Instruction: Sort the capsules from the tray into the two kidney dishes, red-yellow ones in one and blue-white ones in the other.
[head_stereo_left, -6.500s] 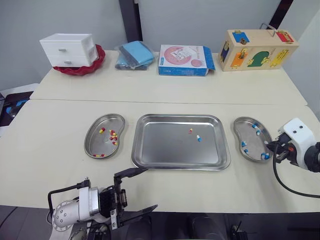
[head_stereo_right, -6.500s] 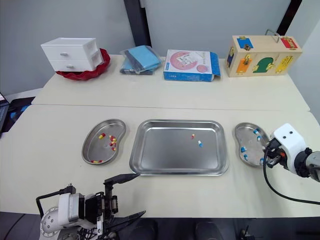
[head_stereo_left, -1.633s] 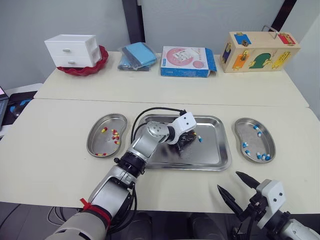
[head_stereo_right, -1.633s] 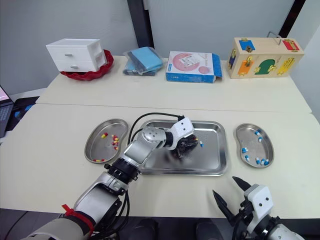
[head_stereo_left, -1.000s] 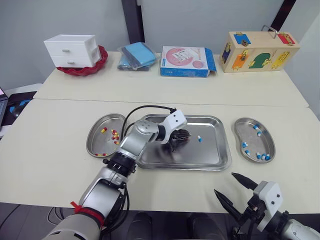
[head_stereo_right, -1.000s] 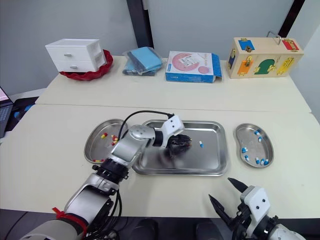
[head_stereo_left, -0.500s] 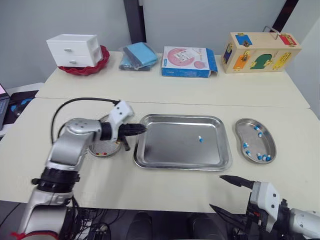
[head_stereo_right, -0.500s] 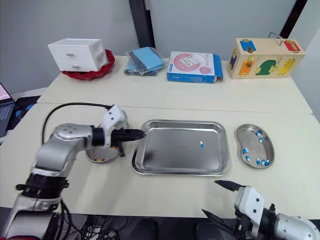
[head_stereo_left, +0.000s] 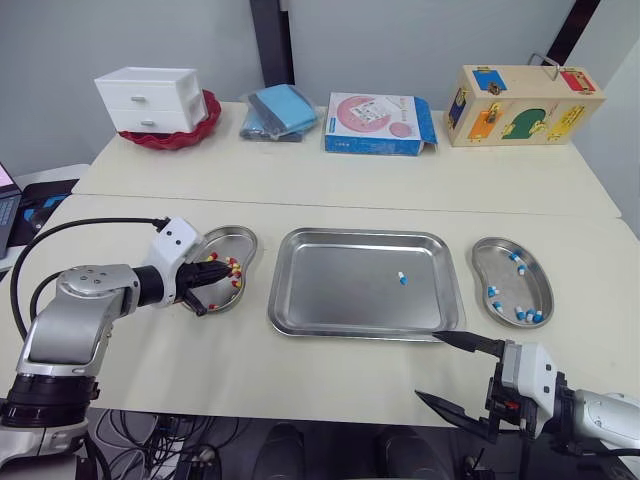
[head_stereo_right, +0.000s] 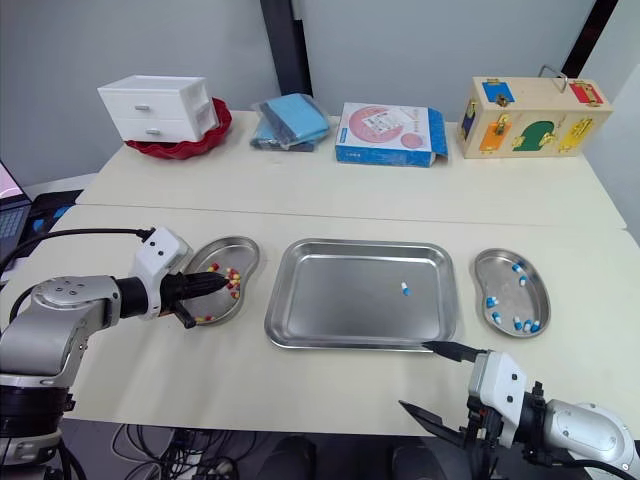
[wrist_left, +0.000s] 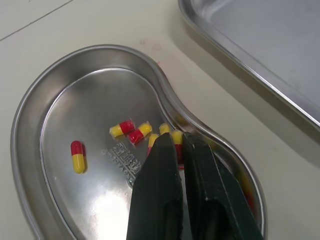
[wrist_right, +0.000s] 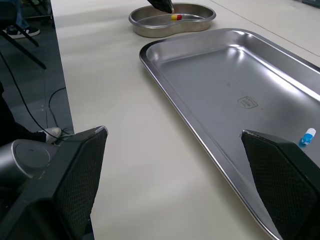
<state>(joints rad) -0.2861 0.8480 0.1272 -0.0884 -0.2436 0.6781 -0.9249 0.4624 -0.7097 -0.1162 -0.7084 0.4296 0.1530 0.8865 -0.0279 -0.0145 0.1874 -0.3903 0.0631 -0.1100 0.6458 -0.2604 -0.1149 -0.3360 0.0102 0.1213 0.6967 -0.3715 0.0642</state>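
Left wrist view: capsule (wrist_left: 176, 135) (in claw (wrist_left: 177, 140))

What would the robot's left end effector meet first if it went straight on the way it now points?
Probably the cluster of red-yellow capsules lying in the left shiny steel kidney dish, just beyond the left end effector; the dish floor follows. Depth is hard to judge.
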